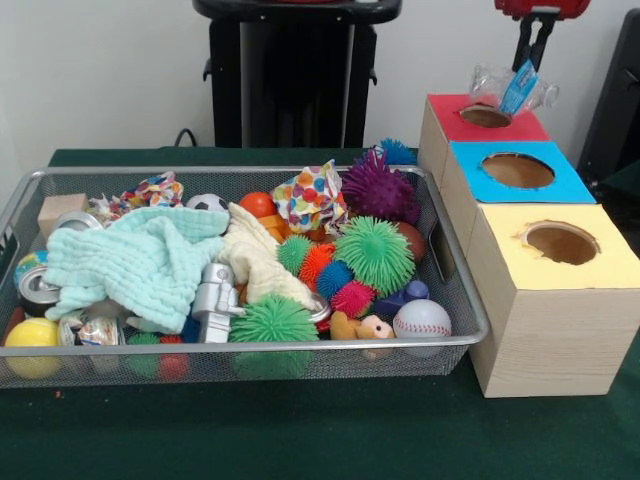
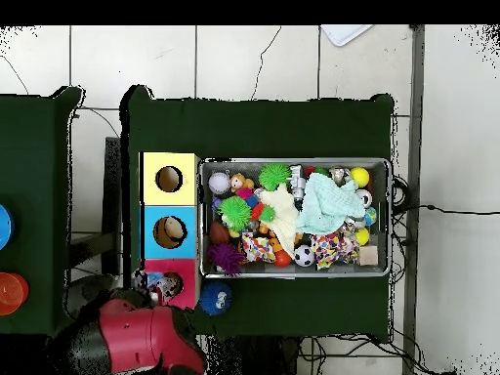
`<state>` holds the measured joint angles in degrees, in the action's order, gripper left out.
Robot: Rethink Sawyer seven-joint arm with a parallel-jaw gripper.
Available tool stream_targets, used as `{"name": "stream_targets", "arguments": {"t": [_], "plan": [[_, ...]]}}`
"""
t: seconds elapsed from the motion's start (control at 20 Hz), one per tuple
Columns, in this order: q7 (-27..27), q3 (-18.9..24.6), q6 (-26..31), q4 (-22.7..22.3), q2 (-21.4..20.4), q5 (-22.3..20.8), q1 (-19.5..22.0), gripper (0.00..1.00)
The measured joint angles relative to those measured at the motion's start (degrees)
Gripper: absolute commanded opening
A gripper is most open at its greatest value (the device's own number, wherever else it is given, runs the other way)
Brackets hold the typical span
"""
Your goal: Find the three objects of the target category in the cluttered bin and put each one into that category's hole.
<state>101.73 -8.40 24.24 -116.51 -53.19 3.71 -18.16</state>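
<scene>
Lab: robot pedestal [image 1: 296, 75], tiled floor [image 2: 293, 59], cables [image 2: 439, 210].

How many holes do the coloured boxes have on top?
3, one per box, in a row beside the bin: the red box's hole, with a clear plastic thing at it, the blue box's hole, and the yellow box's hole.

— What's on the table [image 1: 300, 430]?
— Green cloth over it. A wire bin [image 1: 440, 300] sits on that, and a wooden box [image 1: 545, 340] with three holes stands just beside it.
— Anything else?
— A blue spiky ball [image 2: 215, 298] near the box's red end.
</scene>
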Motion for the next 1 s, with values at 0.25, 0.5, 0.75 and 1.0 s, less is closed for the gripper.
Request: {"name": "stream_targets", "arguments": {"t": [0.25,0.5,0.75,1.0], "plan": [[0.0,-0.2,0.0,3.0,2.1,0.0,1.2,0.0],[0.0,-0.2,0.0,4.7,3.8,0.0,1.7,0.0],[0.0,-0.1,-1.2,5.0,5.8,0.3,2.5,0.0],[0.0,0.0,-3.3,4.5,5.9,1.5,2.7,0.0]]}}
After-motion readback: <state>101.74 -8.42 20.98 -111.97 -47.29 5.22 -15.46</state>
